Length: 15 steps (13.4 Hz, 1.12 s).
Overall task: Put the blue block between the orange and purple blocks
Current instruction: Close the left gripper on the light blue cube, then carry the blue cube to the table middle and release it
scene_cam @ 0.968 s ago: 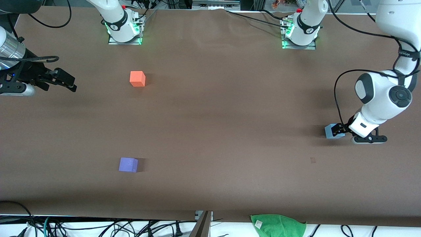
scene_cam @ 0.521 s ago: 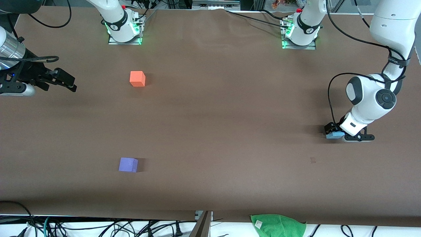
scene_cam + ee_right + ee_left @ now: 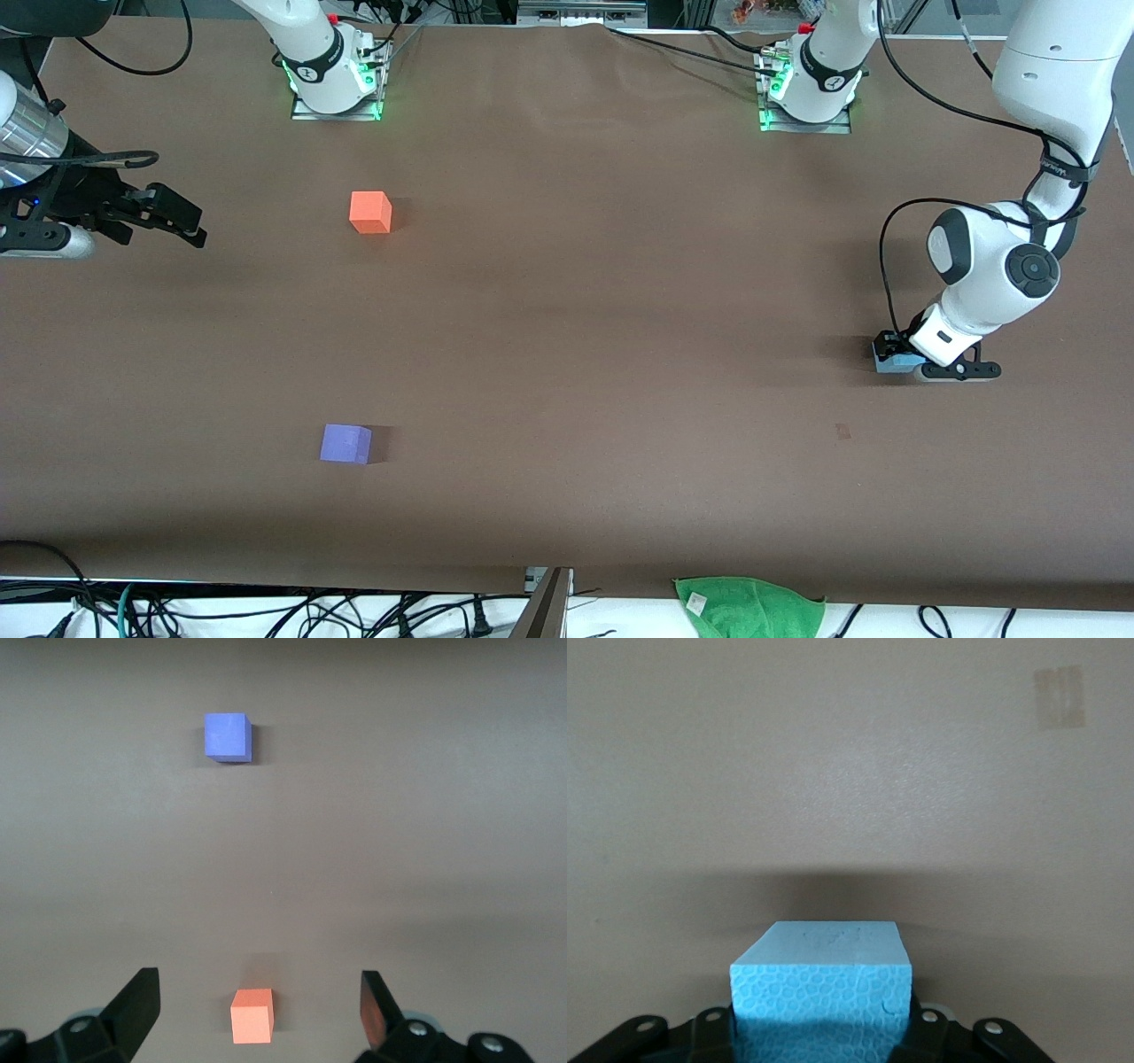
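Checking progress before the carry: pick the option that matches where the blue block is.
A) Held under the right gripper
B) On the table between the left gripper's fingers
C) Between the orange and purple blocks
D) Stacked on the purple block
B: the blue block sits between the left gripper fingers at the left arm's end of the table, away from the orange block and purple block.

A green cloth (image 3: 749, 605) lies crumpled at the table's (image 3: 602, 292) near edge, partly hanging off it, toward the left arm's end. A small tape patch (image 3: 842, 431) sticks flat to the brown surface, farther from the front camera than the cloth; the left wrist view also shows it (image 3: 1060, 697). Tangled cables (image 3: 266, 611) lie just off the near edge.
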Available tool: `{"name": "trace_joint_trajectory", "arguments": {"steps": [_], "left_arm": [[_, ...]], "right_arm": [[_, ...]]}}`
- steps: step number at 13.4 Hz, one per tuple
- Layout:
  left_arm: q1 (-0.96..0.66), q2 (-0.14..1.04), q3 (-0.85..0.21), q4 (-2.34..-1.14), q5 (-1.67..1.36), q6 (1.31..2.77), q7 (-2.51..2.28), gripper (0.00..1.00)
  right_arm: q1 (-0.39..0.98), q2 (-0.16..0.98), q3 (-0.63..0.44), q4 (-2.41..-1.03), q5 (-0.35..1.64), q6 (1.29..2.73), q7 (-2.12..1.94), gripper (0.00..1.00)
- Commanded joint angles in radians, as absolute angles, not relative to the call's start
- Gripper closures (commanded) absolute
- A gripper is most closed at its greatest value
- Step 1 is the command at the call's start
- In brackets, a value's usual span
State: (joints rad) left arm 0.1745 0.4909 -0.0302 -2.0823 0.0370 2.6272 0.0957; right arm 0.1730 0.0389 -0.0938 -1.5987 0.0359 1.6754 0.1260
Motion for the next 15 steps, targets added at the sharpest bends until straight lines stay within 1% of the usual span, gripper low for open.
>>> {"name": "trace_joint_trajectory", "arguments": {"steps": [1,2,4,5,7,8,10,11,12,13,15], "left_arm": [[0.176,0.364,-0.115,-2.044,0.038,2.420,0.084,0.83],[0.175,0.338,-0.167,-1.996,0.038,2.282,0.069,0.83],[0.169,0.342,-0.300,-1.864,0.038,2.017,0.001,0.86],[0.151,0.351,-0.346,-1.809,0.038,1.950,-0.090,0.86],[0.068,0.370,-0.405,-1.749,0.037,1.930,-0.271,0.86],[-0.015,0.400,-0.414,-1.721,0.038,1.937,-0.357,0.86],[-0.176,0.515,-0.411,-1.608,0.052,1.939,-0.525,0.85],[-0.230,0.594,-0.411,-1.550,0.048,1.940,-0.552,0.80],[-0.271,0.677,-0.411,-1.483,0.048,1.944,-0.561,0.77],[-0.319,0.737,-0.405,-1.430,0.049,1.962,-0.583,0.79],[-0.379,0.782,-0.390,-1.430,0.057,2.101,-0.720,0.79]], "right_arm": [[0.170,0.021,-0.095,-1.614,0.052,1.686,0.109,0.00],[0.170,0.021,-0.095,-1.614,0.052,1.687,0.107,0.00],[0.169,0.021,-0.097,-1.614,0.052,1.687,0.107,0.00],[0.170,0.023,-0.097,-1.614,0.055,1.687,0.107,0.00],[0.170,0.023,-0.097,-1.614,0.057,1.689,0.107,0.00],[0.170,0.023,-0.097,-1.614,0.057,1.692,0.107,0.00],[0.170,0.023,-0.097,-1.612,0.052,1.690,0.109,0.00],[0.170,0.025,-0.095,-1.611,0.048,1.690,0.109,0.00],[0.170,0.028,-0.095,-1.605,0.043,1.690,0.109,0.00],[0.170,0.037,-0.095,-1.585,0.043,1.690,0.109,0.00],[0.178,0.049,-0.092,-1.568,0.026,1.695,0.115,0.00]]}}
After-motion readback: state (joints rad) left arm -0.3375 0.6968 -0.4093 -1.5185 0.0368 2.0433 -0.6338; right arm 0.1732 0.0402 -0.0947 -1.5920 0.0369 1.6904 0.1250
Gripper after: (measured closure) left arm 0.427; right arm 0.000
